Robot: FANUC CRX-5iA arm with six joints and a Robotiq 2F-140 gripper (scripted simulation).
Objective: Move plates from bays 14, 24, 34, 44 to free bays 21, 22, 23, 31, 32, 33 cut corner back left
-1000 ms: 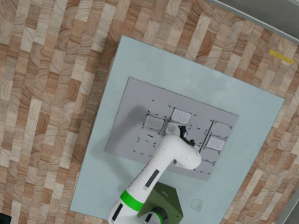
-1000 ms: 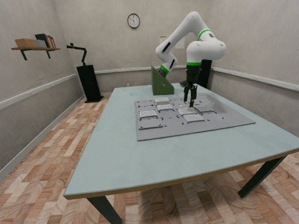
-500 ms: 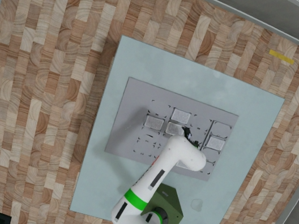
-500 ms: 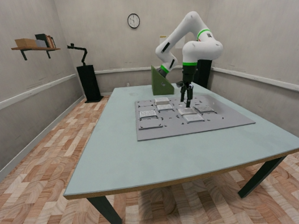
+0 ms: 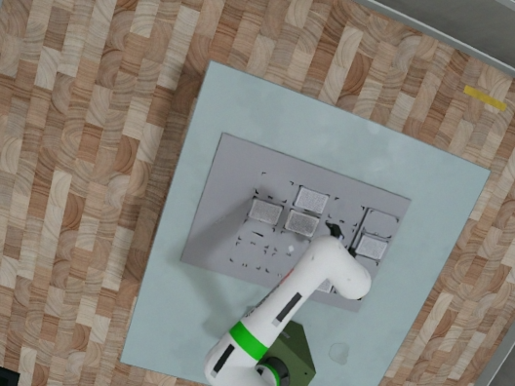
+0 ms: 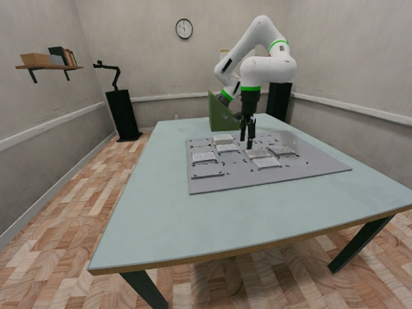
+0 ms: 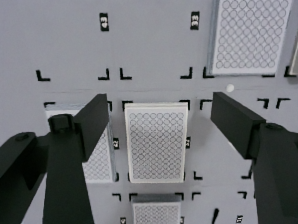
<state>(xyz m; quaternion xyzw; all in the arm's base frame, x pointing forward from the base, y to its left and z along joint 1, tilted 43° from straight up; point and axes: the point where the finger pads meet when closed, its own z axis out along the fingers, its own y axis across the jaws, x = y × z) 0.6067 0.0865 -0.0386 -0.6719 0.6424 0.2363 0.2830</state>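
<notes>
- Over the deck's [image 5: 229, 195] middle, near bays 32 and 33, the jaws hang spread wide and pinch nothing.
- Of the task's plates, one is left in column 4: the bay 34 plate [image 5: 372, 246], lying flat on its raised floor, well apart from the jaws.
- Bay 44, just behind it, shows a bare floor.
- From the top, the arm [image 5: 312, 278] hides bays 14 and 24.
- Three plates lie in target bays: the bay 31 plate [image 5: 265, 211], the bay 32 plate [image 7: 156, 142] and the bay 23 plate [image 7: 250, 35].
- The bay 42 plate [image 5: 311, 199] lies just behind the one in 32.
- The block [image 6: 223, 138] stands taller, in bay 13.
- Count on the deck: five plates, one block and one white ball [image 7: 230, 87] between bays 23 and 22.
- The bench [image 5: 234, 97] also carries the arm's green pedestal [image 5: 297, 348].
- Around the room: one clock [image 6: 183, 28], one shelf [image 6: 48, 67] and two black stands [image 6: 122, 113].
</notes>
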